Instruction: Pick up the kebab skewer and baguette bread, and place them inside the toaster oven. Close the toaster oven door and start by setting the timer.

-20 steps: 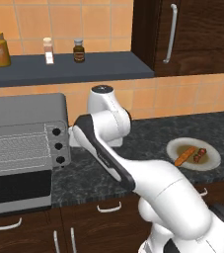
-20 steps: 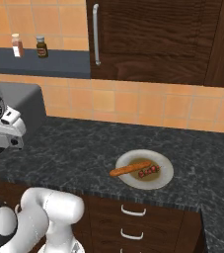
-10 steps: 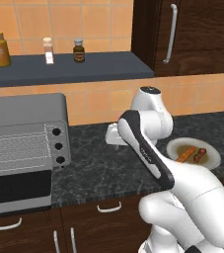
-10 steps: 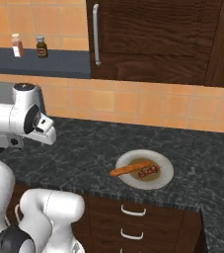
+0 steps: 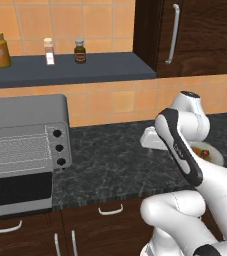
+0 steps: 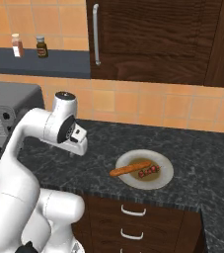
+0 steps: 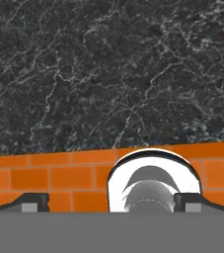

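Slender orange-brown baguette bread (image 6: 130, 169) beside chunky red kebab skewer (image 6: 149, 171) on round white plate (image 6: 164, 179) (speckled black stone bench (image 6: 108, 148)); jaws spread wide, empty.

The white arm rises from its base and bends sharply at a dark-jointed elbow, with the forearm reaching forward and downward. In the right base view the end effector (image 6: 79, 148) hangs low under the wrist, well above the desk (image 6: 197, 158), and holds nothing. In the left base view the end effector (image 5: 149, 140) pokes out to the left of the forearm. In the hand view its 2 fingertips (image 7: 32, 202) stand wide apart.
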Available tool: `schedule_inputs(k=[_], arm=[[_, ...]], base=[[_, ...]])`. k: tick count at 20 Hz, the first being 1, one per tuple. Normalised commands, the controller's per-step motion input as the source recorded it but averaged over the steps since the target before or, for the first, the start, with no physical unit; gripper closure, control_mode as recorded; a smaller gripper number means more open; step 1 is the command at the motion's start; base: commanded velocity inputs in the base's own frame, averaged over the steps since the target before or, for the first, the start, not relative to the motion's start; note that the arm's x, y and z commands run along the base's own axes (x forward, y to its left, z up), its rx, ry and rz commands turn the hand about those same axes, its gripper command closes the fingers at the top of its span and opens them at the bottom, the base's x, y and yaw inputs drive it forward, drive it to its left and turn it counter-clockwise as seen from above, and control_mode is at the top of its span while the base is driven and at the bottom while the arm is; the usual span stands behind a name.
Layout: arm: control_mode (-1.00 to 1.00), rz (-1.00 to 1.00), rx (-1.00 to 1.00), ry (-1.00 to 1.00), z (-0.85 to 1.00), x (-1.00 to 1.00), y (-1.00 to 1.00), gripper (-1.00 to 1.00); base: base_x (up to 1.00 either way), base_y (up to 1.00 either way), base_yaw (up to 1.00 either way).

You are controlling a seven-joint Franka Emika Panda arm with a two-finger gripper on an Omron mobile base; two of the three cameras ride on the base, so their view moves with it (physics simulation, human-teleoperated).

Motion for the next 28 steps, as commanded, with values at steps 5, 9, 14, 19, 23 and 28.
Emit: schedule_inputs(k=[5,9,14,19,23,28], arm=[[-1.00,-0.27,-0.03,0.11,-0.40,0.02,-1.00,-1.00],[-1.00,-0.61,-0.08,0.05,-0.65,0.16,-0.96,-1.00],[-1.00,-0.67,-0.06,0.03,-0.56,0.35,-0.73,-1.00],[-1.00,-0.23,-0.01,0.07,-0.06,0.68,-0.66,-1.00],[-1.00,-0.02,0.04,0.10,0.00,0.78,-0.28,-1.00],[-1.00,-0.02,0.05,0.20,0.00,0.47,-0.24,-1.00]], base=[[0.00,0.00,0.00],[0.00,0.00,0.00],[0.00,0.00,0.00],[0.00,0.00,0.00],[0.00,0.00,0.00],[0.00,0.00,0.00]])
